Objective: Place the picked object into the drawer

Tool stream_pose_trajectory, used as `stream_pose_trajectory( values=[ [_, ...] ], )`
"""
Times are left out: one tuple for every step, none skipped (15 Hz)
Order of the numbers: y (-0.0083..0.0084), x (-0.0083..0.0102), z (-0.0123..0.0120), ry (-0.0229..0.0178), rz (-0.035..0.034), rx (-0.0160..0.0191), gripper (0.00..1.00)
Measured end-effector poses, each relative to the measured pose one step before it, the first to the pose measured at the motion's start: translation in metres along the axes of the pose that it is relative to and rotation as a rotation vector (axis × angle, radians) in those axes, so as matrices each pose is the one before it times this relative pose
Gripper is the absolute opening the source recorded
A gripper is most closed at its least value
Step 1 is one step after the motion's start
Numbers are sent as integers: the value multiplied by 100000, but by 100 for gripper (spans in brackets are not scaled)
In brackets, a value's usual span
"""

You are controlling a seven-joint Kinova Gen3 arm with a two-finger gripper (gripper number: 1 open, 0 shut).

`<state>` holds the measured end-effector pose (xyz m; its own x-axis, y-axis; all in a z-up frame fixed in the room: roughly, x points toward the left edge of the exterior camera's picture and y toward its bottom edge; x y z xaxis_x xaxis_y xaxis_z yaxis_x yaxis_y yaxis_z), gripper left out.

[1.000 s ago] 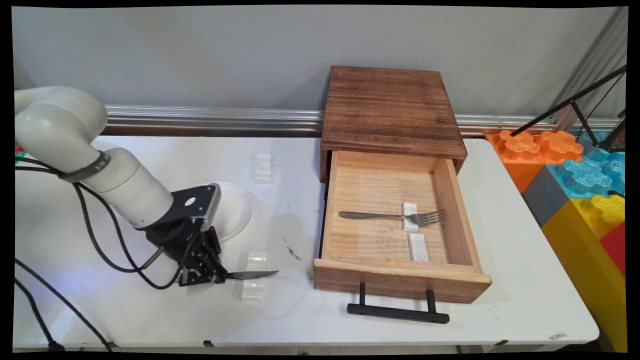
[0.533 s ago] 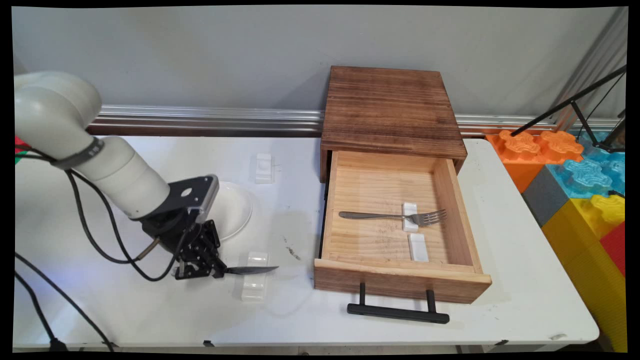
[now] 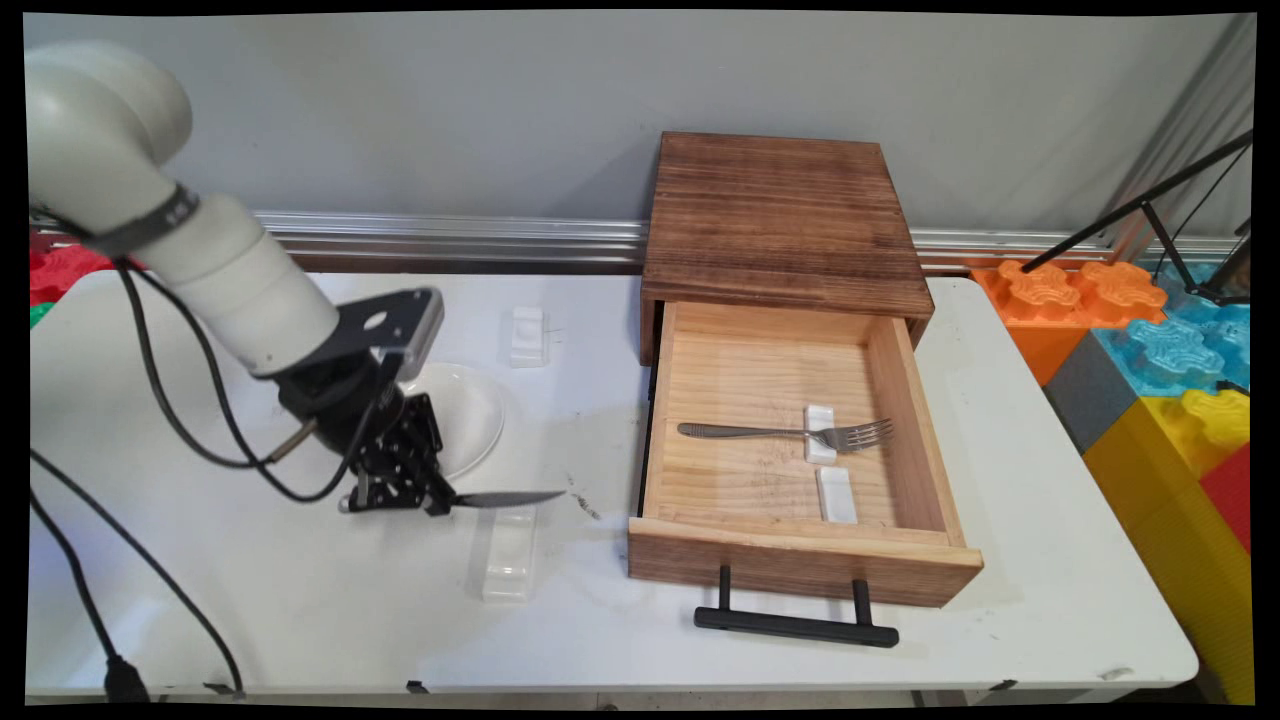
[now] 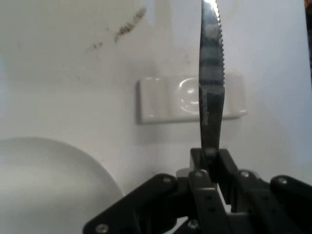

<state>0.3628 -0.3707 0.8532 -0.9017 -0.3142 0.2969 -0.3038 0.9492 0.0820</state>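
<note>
Table (image 3: 300, 620): white, carrying everything below.
Cabinet (image 3: 785, 215): dark wood, standing at the far edge; its pale drawer (image 3: 950, 560) is sitting pulled out toward the near side, black handle (image 3: 795, 625) in front.
Plate (image 3: 470, 420): white, lying just behind the gripper.
Fork (image 3: 780, 432): steel, lying in the drawer across one white rest (image 3: 820, 440); a second rest (image 3: 836, 495) is lying beside it.
Gripper (image 3: 432, 500): black, fingers pinching the knife's handle end.
Knife (image 3: 510, 497): steel, blade sticking out level toward the drawer, hanging above a white rest (image 3: 508, 565) on the table, not touching it. Another rest (image 3: 527, 335) is sitting farther back.
Main view is showing the drawer and fork; hand view alone is showing the serrated edge of the knife (image 4: 210, 83) crossing over the rest (image 4: 165, 100), with the fingers (image 4: 197, 168) gripping it.
</note>
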Motion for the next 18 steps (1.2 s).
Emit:
stream_pose_trajectory(
  values=[
    [-155, 413, -542, -310, -331, 92, 0],
    [-253, 673, -862, -366, -620, 87, 0],
    [-186, 524, -613, -146, -397, 50, 0],
    [-149, 380, -358, 43, -264, 219, 0],
    [-252, 575, -344, 233, -463, 476, 0],
    [-157, 758, -479, -3, 54, -91, 0],
    [-209, 1001, -558, 386, 321, 26, 0],
    [-185, 871, -413, 356, 262, -15, 0],
    [-188, 1067, -382, 631, 418, -110, 0],
    [-173, 1063, -305, 678, 416, -218, 0],
    [-114, 901, -201, 593, 410, -253, 0],
    [-62, 618, -90, 428, 269, -269, 0],
    [-64, 755, -93, 504, 317, -299, 0],
    [-57, 816, -35, 637, 390, -366, 0],
    [-66, 919, -15, 720, 425, -388, 0],
    [-49, 1110, 74, 886, 557, -517, 0],
    [-59, 1084, 152, 877, 406, -432, 0],
    [-58, 902, 185, 720, 203, -313, 0]
  ],
)
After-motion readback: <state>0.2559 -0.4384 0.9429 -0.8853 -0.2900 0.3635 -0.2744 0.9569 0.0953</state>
